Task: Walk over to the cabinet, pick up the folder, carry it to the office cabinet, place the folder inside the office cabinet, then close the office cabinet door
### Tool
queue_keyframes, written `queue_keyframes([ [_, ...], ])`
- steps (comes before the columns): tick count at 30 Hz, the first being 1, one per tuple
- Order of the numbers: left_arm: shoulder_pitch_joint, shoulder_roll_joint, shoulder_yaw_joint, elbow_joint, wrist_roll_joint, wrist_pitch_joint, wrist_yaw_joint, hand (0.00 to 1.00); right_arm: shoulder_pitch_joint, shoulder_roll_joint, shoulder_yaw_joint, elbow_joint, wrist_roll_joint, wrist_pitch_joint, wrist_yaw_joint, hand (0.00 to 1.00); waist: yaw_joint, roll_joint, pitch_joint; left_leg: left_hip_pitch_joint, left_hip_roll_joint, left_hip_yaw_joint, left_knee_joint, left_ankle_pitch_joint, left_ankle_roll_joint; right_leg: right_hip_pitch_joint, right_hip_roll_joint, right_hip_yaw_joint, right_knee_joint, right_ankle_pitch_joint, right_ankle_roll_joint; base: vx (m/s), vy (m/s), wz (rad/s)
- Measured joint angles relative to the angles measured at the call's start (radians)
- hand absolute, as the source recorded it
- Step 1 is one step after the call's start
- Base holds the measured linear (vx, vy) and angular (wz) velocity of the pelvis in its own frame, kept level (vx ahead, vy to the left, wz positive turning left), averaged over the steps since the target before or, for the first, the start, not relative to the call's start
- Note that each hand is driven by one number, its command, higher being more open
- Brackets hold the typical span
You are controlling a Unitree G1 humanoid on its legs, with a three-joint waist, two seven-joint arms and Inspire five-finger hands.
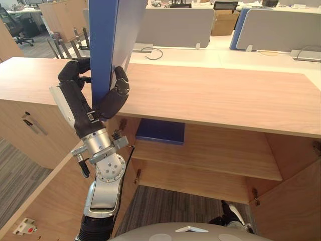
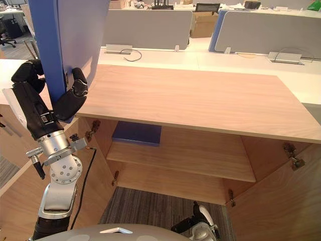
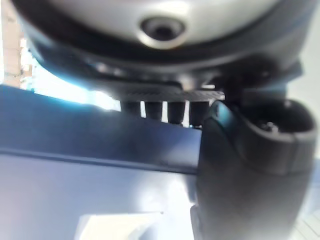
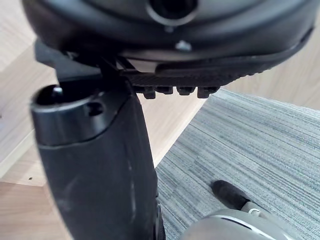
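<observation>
Folder held upright over the open office cabinet

The left robot hand (image 1: 80, 106) is clamped on the blue folder (image 1: 103, 50). Its thumb presses one face and its fingers curl round the spine from the other side. The folder stands on end, its lower edge just above the left part of the office cabinet (image 1: 215, 98) top. Below that wooden top both doors are swung wide: the left door (image 1: 45, 201) and the right door (image 1: 293, 201). Inside, a flat blue binder (image 1: 160, 131) lies at the left end of the upper shelf (image 1: 215, 150). The right robot hand (image 4: 95, 165) hangs low over the grey carpet (image 4: 260, 140) in front of the cabinet; whether it is open or closed cannot be told. Behind the cabinet runs a white table (image 1: 241, 55) with grey partition screens (image 1: 175, 25)
</observation>
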Motion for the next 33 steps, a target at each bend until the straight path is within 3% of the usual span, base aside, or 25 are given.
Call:
queue_keyframes([
  [3,0.000,-0.001,-0.008,0.000,-0.206,-0.024,-0.059,0.00,0.005,-0.001,0.007,-0.014,0.003,0.001,0.001,1.00,0.000,0.000,0.000,-0.002,0.000,0.000,0.000,0.000,0.000,-0.002,0.000,0.000,0.000,0.000,0.000,0.00,0.000,0.00],
  [7,0.001,0.000,-0.023,0.000,-0.549,-0.098,-0.175,0.00,0.035,-0.012,0.057,-0.107,0.115,-0.001,0.038,1.00,-0.001,-0.002,-0.001,-0.012,0.000,0.003,0.002,0.000,0.000,-0.015,0.000,0.005,0.000,0.002,0.002,0.00,0.000,-0.02],
  [14,0.005,0.003,-0.017,-0.020,-0.901,-0.154,-0.363,0.00,0.106,-0.030,0.177,-0.383,0.547,-0.033,0.262,1.00,-0.007,-0.002,-0.002,-0.017,0.006,-0.001,0.014,-0.006,0.000,-0.027,0.008,0.021,0.008,0.004,0.004,-0.02,-0.015,-0.07],
  [20,0.005,0.003,0.000,-0.027,-1.040,-0.191,-0.516,0.00,0.137,-0.048,0.187,-0.608,0.839,-0.036,0.445,1.00,-0.008,-0.001,-0.001,-0.017,0.007,0.010,0.019,-0.013,-0.001,-0.035,0.010,0.034,0.016,0.004,0.005,-0.04,-0.004,-0.06],
  [33,0.005,0.005,0.097,0.016,-1.156,-0.199,-0.621,0.00,0.167,-0.092,0.056,-0.917,1.175,-0.033,0.588,1.00,-0.011,-0.001,0.001,-0.015,0.014,0.043,0.027,-0.026,-0.002,-0.053,0.020,0.073,0.016,0.006,0.008,0.00,-0.001,-0.09],
])
